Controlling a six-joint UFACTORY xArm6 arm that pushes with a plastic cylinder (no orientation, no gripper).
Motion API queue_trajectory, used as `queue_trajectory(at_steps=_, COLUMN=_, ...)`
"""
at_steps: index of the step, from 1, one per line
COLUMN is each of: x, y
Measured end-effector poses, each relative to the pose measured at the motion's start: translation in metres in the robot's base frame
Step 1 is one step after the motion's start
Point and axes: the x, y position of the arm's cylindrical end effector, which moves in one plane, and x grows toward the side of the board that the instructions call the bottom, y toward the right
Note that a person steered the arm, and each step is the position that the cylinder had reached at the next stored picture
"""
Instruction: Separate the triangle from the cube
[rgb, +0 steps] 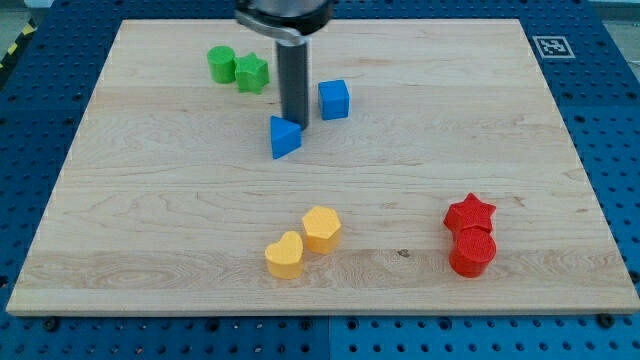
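Pale grained wood board (150, 250); matt plastic-looking blue triangle (285, 137); blue cube (334, 99)

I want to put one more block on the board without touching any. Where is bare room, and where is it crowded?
Bare wood: the view's right half above the red star and red cylinder; the view's left side below the green blocks; the strip between the blue triangle and yellow blocks. Crowded: top centre, where my tip stands between the triangle and blue cube.
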Motion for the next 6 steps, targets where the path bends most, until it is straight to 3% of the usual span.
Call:
queue_trajectory(at_steps=2, x=0.0, y=-0.029)
queue_trajectory(at_steps=5, x=-0.009, y=0.114)
queue_trajectory(at_steps=6, x=-0.04, y=0.152)
